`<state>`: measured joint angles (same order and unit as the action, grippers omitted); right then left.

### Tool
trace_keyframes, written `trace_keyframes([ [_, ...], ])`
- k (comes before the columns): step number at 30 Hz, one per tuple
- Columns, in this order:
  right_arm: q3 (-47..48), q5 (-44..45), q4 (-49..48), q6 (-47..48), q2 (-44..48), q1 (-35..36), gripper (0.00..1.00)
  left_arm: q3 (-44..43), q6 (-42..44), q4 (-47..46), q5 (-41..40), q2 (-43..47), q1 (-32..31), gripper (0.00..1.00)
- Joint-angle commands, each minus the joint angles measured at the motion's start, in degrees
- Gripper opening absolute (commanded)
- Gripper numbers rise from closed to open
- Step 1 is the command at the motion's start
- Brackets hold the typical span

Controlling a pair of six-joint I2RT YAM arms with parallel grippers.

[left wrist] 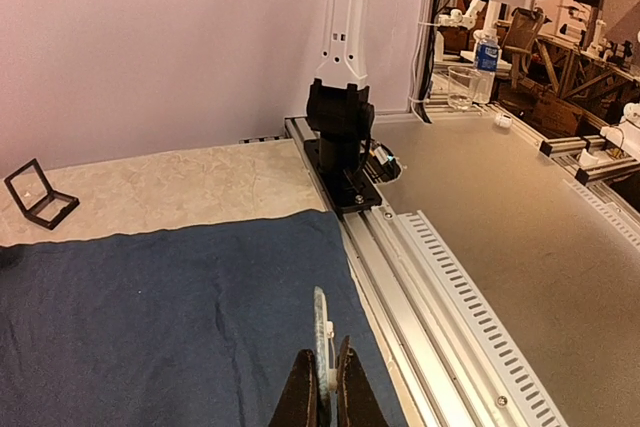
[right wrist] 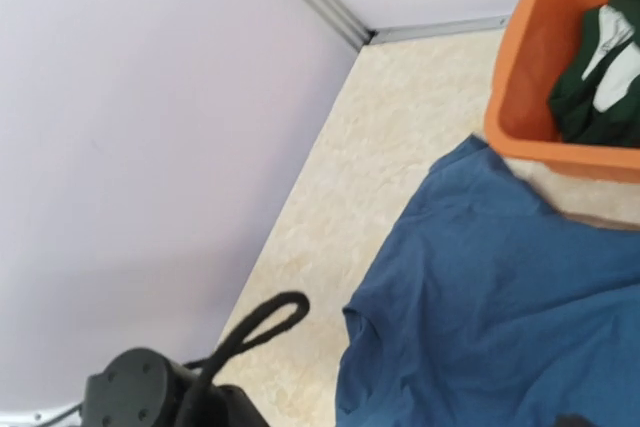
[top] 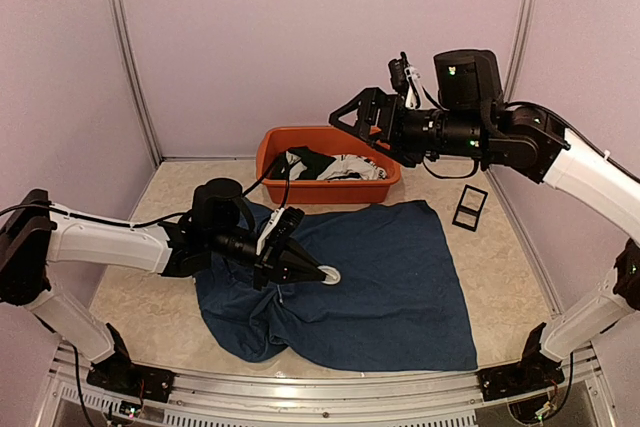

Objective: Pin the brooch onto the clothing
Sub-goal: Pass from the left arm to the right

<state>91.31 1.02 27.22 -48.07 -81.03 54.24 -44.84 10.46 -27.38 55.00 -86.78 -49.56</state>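
While the small, round, white brooch (top: 329,275) is being gripped tight between the closed fingers of the left gripper (top: 315,270), it is being held well above the big, dark blue T-shirt of soft cloth (top: 400,287); it is not touching the cloth. For this step to be done well, the brooch should be pressed down gently onto a flat part of the T-shirt, not onto the bumpy folds close by; the cloth looks soft and is likely to slide or bunch up, so it may need to be held flat by the right gripper (top: 345,119); that one is being held wide open with nothing in it, high up in front of the orange plastic tub (top: 340,193). The brooch should not be let go until it is stuck on.

The T-shirt is being shown spread out on the pale, stone-patterned table (top: 130,287), just in front of the tub, with its far edge right up against it; it is lying mostly flat on the right and crumpled on the near left. From the left wrist the brooch (left wrist: 320,332) is being seen edge on, thin and pale, poking out past the dark fingertips (left wrist: 300,397).
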Motion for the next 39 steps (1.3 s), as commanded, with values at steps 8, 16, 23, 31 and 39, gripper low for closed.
trace_keyframes([
  [8,-3.1,2.3,-5.9,2.2,5.0,0.7,1.0,0.6,-1.4,0.0,-1.4,-0.1,-0.2,0.0],
  [16,-2.5,5.4,-1.5,5.1,1.9,1.1,1.0,1.4,-1.9,-1.0,-2.1,1.1,-0.2,0.0],
  [23,-19.2,14.6,-7.1,17.0,10.0,1.0,1.0,1.2,-7.0,-4.2,-5.1,1.5,0.1,0.0],
  [31,-47.3,9.5,-31.2,26.4,23.0,1.0,0.89,4.0,-20.2,-20.4,-9.7,-0.7,0.9,0.0],
  [39,-56.3,-3.0,-47.6,31.5,20.2,1.0,0.82,3.8,-34.0,-33.6,-13.6,-5.1,2.6,0.0],
])
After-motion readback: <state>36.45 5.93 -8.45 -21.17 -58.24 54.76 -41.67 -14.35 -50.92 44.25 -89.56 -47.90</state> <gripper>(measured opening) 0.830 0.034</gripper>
